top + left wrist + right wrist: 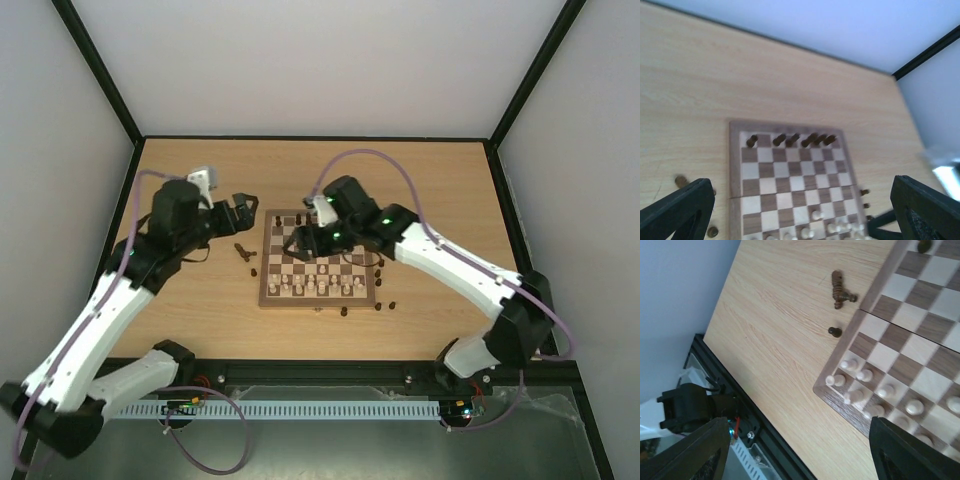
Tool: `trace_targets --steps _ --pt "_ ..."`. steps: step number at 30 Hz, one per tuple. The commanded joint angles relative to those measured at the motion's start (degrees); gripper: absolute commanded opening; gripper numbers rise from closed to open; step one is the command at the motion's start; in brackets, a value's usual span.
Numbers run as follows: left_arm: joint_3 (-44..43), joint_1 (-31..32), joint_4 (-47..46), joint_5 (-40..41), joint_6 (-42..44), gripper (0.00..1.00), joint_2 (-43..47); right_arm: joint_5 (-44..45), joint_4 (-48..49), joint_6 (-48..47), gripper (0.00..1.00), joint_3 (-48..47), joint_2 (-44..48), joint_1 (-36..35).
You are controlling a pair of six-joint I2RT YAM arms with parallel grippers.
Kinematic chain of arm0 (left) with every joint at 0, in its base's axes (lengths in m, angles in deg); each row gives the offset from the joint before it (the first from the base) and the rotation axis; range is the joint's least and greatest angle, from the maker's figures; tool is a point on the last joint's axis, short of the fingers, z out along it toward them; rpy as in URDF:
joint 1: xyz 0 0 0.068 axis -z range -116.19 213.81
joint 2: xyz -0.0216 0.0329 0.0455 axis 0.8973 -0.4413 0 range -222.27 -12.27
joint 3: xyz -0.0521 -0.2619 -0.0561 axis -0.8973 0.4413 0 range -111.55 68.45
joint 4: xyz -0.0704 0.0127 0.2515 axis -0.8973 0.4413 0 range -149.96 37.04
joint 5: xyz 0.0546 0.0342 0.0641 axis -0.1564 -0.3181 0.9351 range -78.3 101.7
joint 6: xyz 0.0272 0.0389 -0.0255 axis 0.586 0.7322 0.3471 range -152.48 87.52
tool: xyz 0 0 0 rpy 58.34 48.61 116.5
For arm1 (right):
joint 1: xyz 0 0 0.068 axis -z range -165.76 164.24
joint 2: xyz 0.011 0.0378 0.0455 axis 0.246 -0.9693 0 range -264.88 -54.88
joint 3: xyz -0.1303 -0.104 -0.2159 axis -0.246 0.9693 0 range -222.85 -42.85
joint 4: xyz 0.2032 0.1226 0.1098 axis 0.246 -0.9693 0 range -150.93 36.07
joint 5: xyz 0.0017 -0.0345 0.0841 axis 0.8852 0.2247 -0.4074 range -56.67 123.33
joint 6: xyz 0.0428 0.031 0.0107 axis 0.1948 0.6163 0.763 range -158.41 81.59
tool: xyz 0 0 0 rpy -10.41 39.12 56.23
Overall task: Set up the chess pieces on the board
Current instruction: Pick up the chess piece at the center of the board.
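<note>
the black fingers [680,212] of the left gripper [801,200] fill both lower corners of its wrist view, spread wide with nothing between them, and the gripper hangs off the board [266,285] at its 10 o'clock. the right gripper [799,432] is over the board's 12 o'clock half, its fingers also wide apart and empty. of the chess pieces [752,141], several stand along the 12 o'clock edge row, others lie loose on the table [210,310] at 9 and 5 o'clock, and pale chessmen [315,288] fill the 6 o'clock rows.
</note>
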Motion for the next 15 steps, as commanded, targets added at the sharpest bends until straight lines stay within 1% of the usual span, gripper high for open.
trace_targets --steps 1,4,6,10,12,15 --pt "2.3 -0.4 -3.1 0.5 -2.3 0.99 9.3 7.8 -5.0 -1.1 0.75 -6.8 -7.8 -5.7" --pt "2.5 -0.4 -2.4 0.8 -2.2 0.99 14.6 10.2 -6.7 -1.3 0.73 -10.8 -13.4 -7.8" --pt "1.9 -0.4 -1.0 1.0 -1.6 0.99 16.4 12.4 -7.4 -0.9 0.73 -11.9 -15.3 -8.1" --pt "2.0 -0.4 0.3 0.4 -0.8 0.99 17.2 24.6 -11.0 -0.2 0.72 -11.6 -14.9 -7.6" --pt "2.7 -0.4 0.0 -0.6 -0.5 1.00 16.7 27.9 -11.4 0.8 0.72 -8.5 -13.3 -6.1" --pt "3.4 -0.4 -0.5 -1.9 0.2 1.00 15.2 28.7 -10.1 3.1 0.72 -1.2 -8.5 -1.7"
